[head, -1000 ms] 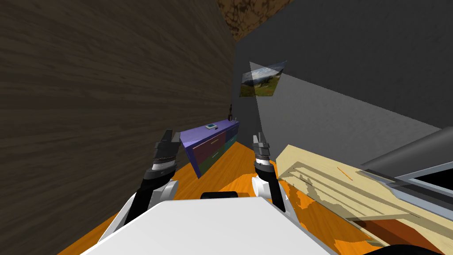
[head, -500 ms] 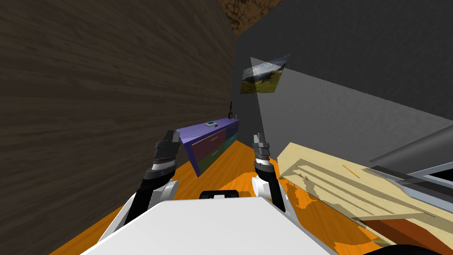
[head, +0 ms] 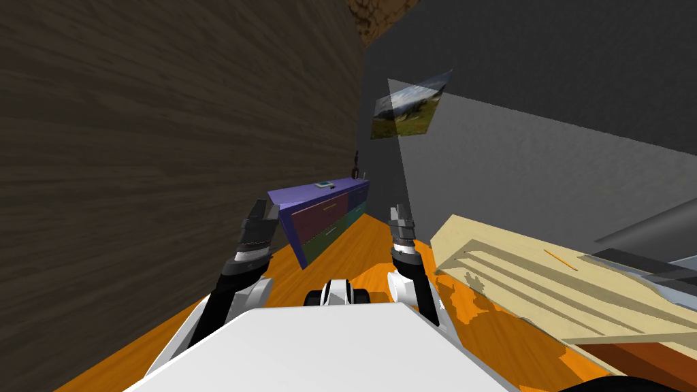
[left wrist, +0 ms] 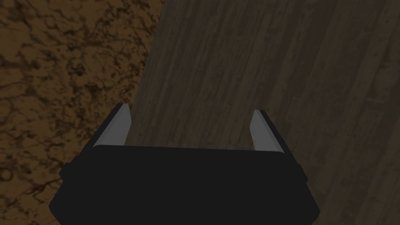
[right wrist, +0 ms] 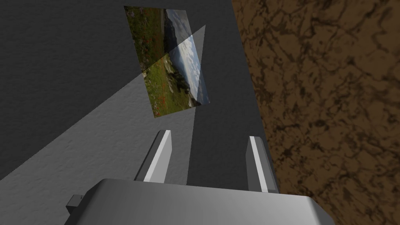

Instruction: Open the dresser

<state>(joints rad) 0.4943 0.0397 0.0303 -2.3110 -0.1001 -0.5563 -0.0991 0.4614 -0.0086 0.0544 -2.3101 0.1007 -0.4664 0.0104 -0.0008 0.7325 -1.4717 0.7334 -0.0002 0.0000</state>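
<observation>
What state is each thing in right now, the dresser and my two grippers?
dresser, drawers all shut, standing ahead against the wall, touched by neither gripper
left gripper, open, holding nothing
right gripper, open, holding nothing

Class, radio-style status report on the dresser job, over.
Left gripper open, right gripper open, both empty. Dresser ahead, shut, untouched. Pale wooden frame to right, off path.
</observation>
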